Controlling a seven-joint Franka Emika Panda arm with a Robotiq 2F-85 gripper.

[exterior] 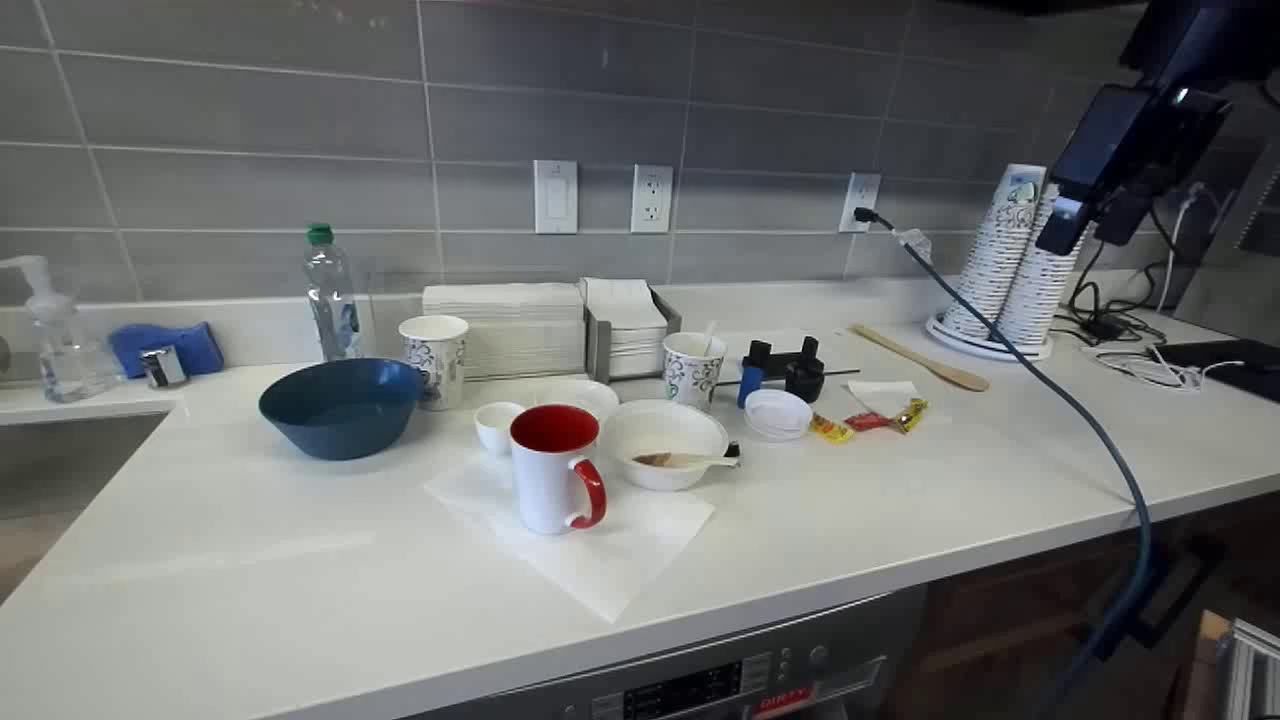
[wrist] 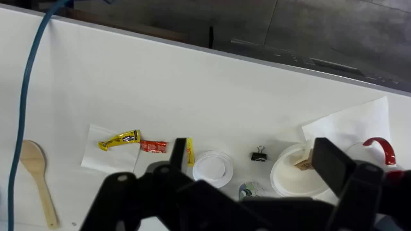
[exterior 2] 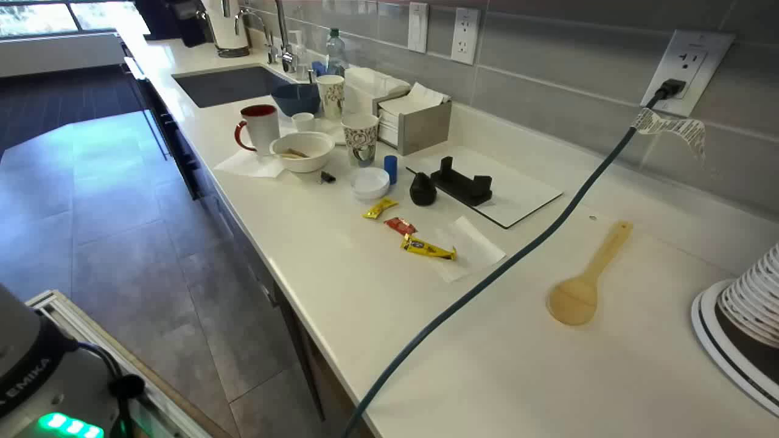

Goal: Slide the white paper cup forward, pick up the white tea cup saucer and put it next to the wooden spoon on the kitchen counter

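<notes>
The gripper (wrist: 253,157) hung above the counter (exterior: 880,520), its jaws spread wide apart. The white saucer (wrist: 213,169) lay well back from the front edge, with a broad bare stretch between. Toward the sink (exterior: 60,480), the small white cup (exterior: 497,430) stood with a red-handled mug (exterior: 550,490) between it and the front edge. The wooden spoon (exterior 2: 584,285) lay near the back edge, open room before it; a blue cable (wrist: 23,99) hung close by and passed over the front edge.

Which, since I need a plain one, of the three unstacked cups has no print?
The small white cup beside the mug. It looks plain; the tall cup by the blue bowl and the other tall cup show swirls.
</notes>
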